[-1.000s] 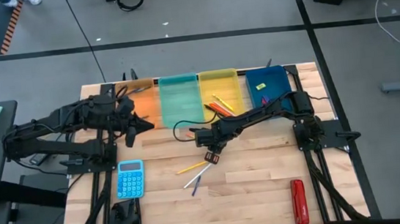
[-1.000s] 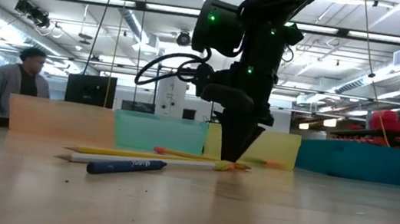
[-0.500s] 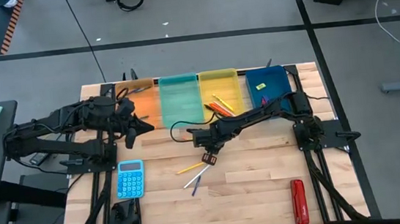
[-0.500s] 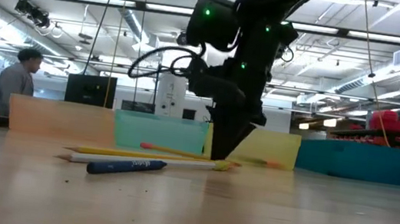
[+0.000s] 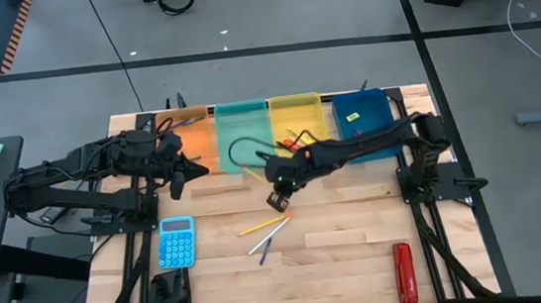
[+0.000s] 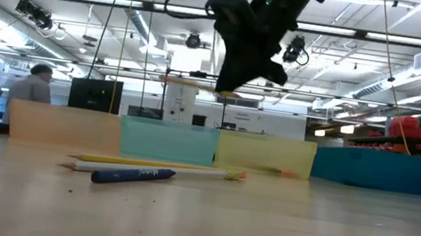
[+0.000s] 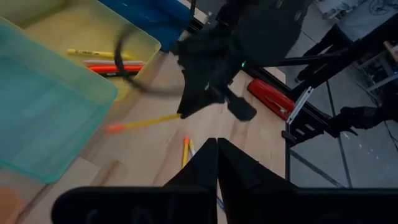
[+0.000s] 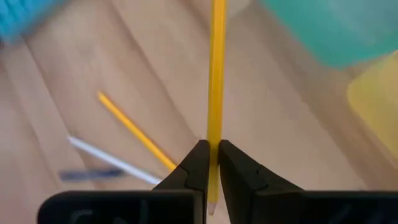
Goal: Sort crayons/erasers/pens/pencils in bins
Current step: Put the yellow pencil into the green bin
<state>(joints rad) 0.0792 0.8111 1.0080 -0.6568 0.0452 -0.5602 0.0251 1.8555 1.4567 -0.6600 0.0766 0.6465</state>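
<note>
My right gripper (image 5: 277, 193) hangs high over the table's middle, just in front of the teal bin (image 5: 242, 134) and yellow bin (image 5: 296, 119), shut on a yellow pencil (image 6: 194, 86). Under it a yellow pencil (image 5: 257, 227), a white pencil (image 5: 271, 236) and a short blue stick (image 6: 133, 175) lie flat on the wood. The orange bin (image 5: 186, 138) and dark blue bin (image 5: 361, 113) end the row. My left gripper (image 5: 191, 169) waits shut, raised in front of the orange bin. My right gripper pinches the pencil's shaft (image 8: 214, 140) between its two fingers, near the end away from the reddish eraser tip (image 7: 115, 129). The fingers slant down from above and lie across the pencil. It is lifted clear, about level, its long part pointing toward the teal bin.
The yellow bin holds orange and yellow sticks (image 5: 295, 144); the blue bin holds a yellow-green eraser (image 5: 353, 117). A light-blue calculator (image 5: 176, 242) and a black object (image 5: 170, 295) lie near left, a red tool (image 5: 404, 275) near right. A person (image 6: 32, 93) stands beyond the table.
My right gripper has risen from the tabletop with the yellow pencil, turning as it went. The pencil, which lay low beside the others, now hangs level and well clear of the table. The other sticks have stayed put.
</note>
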